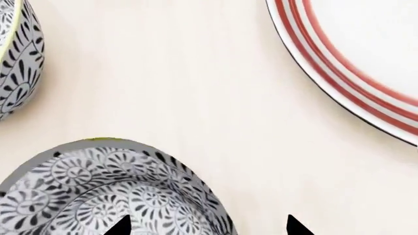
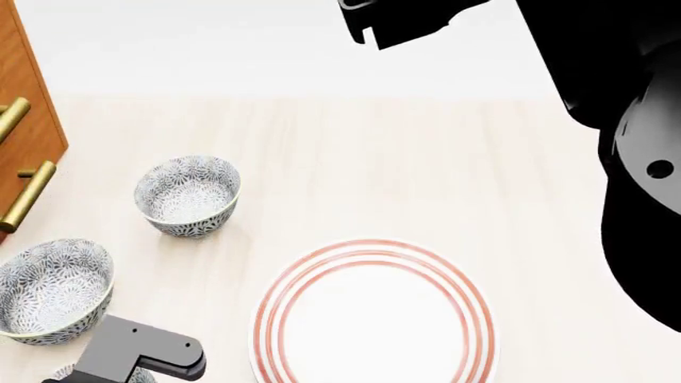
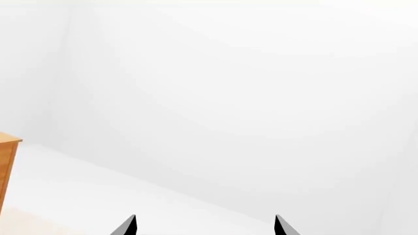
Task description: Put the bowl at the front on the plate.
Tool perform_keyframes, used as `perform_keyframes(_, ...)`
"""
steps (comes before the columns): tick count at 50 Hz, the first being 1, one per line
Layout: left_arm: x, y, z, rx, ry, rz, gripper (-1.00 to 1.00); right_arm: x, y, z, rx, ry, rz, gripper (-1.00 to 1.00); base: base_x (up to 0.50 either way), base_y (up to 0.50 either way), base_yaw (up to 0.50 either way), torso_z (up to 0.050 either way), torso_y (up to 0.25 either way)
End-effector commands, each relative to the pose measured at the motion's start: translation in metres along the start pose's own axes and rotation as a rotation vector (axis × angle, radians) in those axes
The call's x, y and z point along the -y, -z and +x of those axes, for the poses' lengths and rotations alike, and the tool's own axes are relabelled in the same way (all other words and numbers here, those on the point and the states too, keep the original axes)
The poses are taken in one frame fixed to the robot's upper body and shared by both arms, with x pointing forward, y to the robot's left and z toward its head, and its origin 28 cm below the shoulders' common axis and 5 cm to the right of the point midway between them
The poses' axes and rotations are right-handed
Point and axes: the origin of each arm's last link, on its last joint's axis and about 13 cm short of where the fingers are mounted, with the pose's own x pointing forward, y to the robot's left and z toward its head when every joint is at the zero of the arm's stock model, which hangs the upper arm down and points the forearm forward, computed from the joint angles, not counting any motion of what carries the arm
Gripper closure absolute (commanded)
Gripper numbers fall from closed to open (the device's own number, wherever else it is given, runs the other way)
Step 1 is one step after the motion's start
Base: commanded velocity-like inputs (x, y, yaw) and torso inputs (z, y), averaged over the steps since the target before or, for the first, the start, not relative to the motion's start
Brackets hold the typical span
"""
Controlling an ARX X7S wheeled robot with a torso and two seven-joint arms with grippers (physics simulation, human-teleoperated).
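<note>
The bowl [image 1: 98,191], white with a dense grey-blue floral pattern, lies right under my left gripper [image 1: 209,227]. The gripper is open: one black fingertip [image 1: 122,226] hangs over the bowl's inside, the other [image 1: 297,227] over bare table, so the bowl's wall lies between them. In the head view only a sliver of this bowl [image 2: 64,375] shows beneath the left arm's grey wrist [image 2: 143,351]. The plate [image 2: 375,315], white with red rings, lies to the bowl's right; its rim [image 1: 339,83] shows in the left wrist view. My right gripper [image 3: 205,226] is open, raised, facing a white wall.
Two look-alike bowls stand farther back on the left, one [image 2: 51,289] close to the front bowl, one [image 2: 187,195] beyond; the nearer one's side [image 1: 19,54] also shows. A wooden cabinet [image 2: 21,120] with brass handles [image 2: 27,195] borders the left. The black right arm [image 2: 617,120] hangs at the upper right.
</note>
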Motion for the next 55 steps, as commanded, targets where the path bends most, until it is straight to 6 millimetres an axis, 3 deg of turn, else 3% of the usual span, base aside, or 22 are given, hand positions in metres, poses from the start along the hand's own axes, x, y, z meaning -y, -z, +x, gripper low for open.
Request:
perform_keyframes(1, 0.0, 0.007, 0.002, -0.021, -0.002, 0.004, -1.0, 0.0, 0.001, -0.001, 0.0, 0.003, 0.001, -1.0, 0.0, 0.0, 0.0, 0.0, 0.0)
perform_keyframes(16, 0.001, 0.011, 0.007, -0.028, 0.006, 0.014, -1.0, 0.0, 0.001, -0.002, 0.006, 0.002, 0.001, -1.0, 0.0, 0.0, 0.0, 0.0, 0.0)
perform_keyframes(17, 0.001, 0.012, 0.007, -0.036, 0.003, 0.01, 1.0, 0.0, 0.002, -0.002, 0.005, 0.002, 0.001, -1.0, 0.0, 0.0, 0.0, 0.0, 0.0)
perform_keyframes(33, 0.0, 0.012, 0.007, -0.032, 0.007, -0.003, 1.0, 0.0, 0.003, -0.004, 0.002, 0.004, 0.005, -1.0, 0.0, 0.0, 0.0, -0.002, 0.0)
perform_keyframes(42, 0.0, 0.003, -0.009, 0.163, 0.067, -0.009, 1.0, 0.0, 0.005, -0.004, 0.003, 0.003, 0.009, -1.0, 0.0, 0.0, 0.0, -0.001, 0.0)
perform_keyframes(55, -0.002, -0.002, -0.014, 0.265, 0.071, 0.002, 1.0, 0.0, 0.005, -0.003, 0.004, -0.003, 0.01, -1.0, 0.0, 0.0, 0.0, 0.0, 0.0)
